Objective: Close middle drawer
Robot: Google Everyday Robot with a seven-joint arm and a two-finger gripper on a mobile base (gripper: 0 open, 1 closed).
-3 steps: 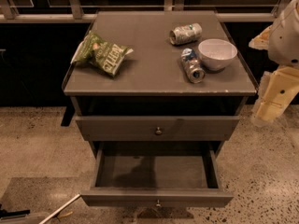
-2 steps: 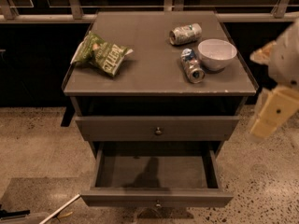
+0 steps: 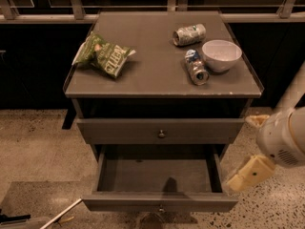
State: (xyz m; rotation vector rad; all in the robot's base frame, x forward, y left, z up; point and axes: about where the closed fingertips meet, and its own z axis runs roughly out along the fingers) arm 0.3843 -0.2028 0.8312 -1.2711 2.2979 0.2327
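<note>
The grey cabinet has its middle drawer pulled far out and empty inside; its flat front faces me with a small knob at the lower edge. The upper drawer above it is shut. The lowest drawer is hidden under the open one. My gripper, cream-coloured on a white wrist, hangs just right of the open drawer's right front corner, close to its side but apart from it.
On the cabinet top lie a green chip bag, two cans and a white bowl. A railing runs behind. Speckled floor surrounds the cabinet; a white stick lies at the lower left.
My arm has come down and forward along the cabinet's right side, from level with the top to level with the open middle drawer. The drawer has not moved.
</note>
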